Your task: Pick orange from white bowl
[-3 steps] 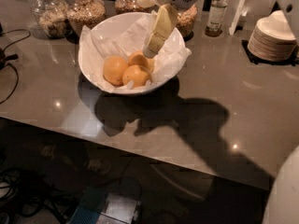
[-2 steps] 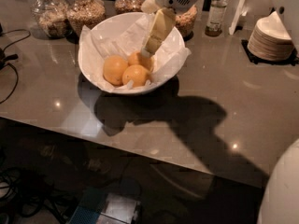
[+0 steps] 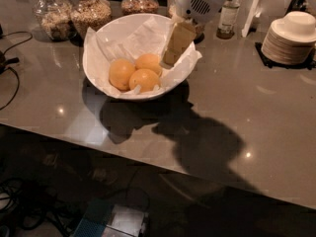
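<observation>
Three oranges lie on crumpled paper in the white bowl [image 3: 129,19], none lifted. The rear orange [image 3: 149,62] touches the front pair [image 3: 144,79]. The claw [image 3: 172,56] hangs inside the bowl's right side, its tip just beside the rear orange; contact unclear. Released or clenched: cannot tell. Since a second ago the claw has edged slightly right and lower; the fruit has not moved. Judgement: approach nearly done, grasp not yet made. The bowl stands on the desk [image 3: 256,112], with grain jars [image 3: 91,14] behind and a plate stack [image 3: 289,38] well apart.
</observation>
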You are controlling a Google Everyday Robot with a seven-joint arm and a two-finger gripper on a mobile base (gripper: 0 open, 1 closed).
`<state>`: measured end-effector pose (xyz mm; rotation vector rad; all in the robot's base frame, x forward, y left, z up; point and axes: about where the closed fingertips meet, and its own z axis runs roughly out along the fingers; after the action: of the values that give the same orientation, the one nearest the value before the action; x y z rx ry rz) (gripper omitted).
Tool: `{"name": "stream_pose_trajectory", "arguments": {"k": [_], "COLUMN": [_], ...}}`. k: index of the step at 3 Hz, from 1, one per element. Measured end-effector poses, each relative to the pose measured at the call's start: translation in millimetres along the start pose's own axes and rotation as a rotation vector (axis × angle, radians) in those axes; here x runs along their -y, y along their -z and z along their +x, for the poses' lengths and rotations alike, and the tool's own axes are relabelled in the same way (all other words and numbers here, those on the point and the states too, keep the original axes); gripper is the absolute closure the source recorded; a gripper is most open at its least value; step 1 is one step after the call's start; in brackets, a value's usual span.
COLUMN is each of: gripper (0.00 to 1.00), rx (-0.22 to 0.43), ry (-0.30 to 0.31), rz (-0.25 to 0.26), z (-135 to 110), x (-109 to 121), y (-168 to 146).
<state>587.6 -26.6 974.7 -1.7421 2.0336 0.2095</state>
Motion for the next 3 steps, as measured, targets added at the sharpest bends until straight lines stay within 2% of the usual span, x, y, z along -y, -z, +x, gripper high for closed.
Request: {"name": "stream_pose_trajectory", "arguments": {"k": [1, 2, 3], "gripper": [0.25, 0.06, 0.02], "rx": [-0.010, -0.010, 0.059], "ry": [-0.052, -0.052, -0.086], "rz": [-0.008, -0.008, 0.000], "z": [2.1, 2.1, -5.7], "x": [-3.0, -3.0, -5.8], "y": [-5.6, -5.6, -12.9]}}
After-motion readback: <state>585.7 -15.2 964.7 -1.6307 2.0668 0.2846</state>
